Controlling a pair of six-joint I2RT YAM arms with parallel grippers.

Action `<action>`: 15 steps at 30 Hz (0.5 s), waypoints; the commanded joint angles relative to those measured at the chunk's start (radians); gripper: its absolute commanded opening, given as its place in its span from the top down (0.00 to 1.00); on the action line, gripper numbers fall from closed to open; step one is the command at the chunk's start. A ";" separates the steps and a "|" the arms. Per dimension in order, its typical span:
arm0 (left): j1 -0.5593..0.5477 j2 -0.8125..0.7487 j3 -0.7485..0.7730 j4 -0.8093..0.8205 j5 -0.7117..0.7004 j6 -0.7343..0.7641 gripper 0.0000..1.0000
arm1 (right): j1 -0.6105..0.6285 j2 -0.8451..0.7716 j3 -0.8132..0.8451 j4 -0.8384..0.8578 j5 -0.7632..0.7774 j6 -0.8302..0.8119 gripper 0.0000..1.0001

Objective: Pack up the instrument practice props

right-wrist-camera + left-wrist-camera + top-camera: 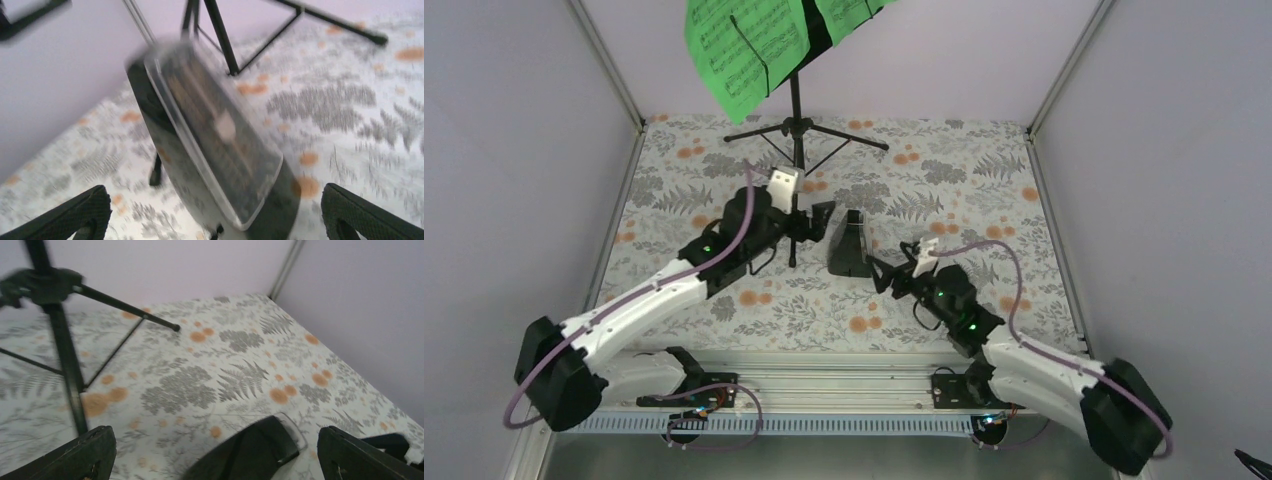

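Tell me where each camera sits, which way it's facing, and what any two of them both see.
Top external: above and behind the bases, looking down on the table, music stand, green sheets and metronome; both arms show.
Left wrist: low over the table, facing the far right corner past the stand's legs; the open left gripper frames the bottom.
Right wrist: low, close on the metronome, stand legs behind; the open right gripper frames the bottom.
Both wrist views share the stand's legs.

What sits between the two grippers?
The metronome stands between the left gripper and the right gripper, clearest in the top external view.
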 commanded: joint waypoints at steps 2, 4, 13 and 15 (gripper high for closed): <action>0.116 -0.116 -0.026 -0.110 0.110 0.036 0.00 | -0.227 -0.128 0.111 -0.090 -0.489 -0.095 0.01; 0.175 -0.139 -0.013 -0.158 0.201 0.049 0.00 | -0.309 -0.068 0.190 -0.090 -0.679 -0.113 0.00; 0.356 -0.198 0.085 -0.319 0.512 0.113 0.00 | -0.378 0.418 0.698 -0.319 -1.030 -0.348 0.00; 0.386 -0.217 0.073 -0.332 0.522 0.118 0.00 | -0.377 0.480 0.743 -0.373 -1.039 -0.388 0.00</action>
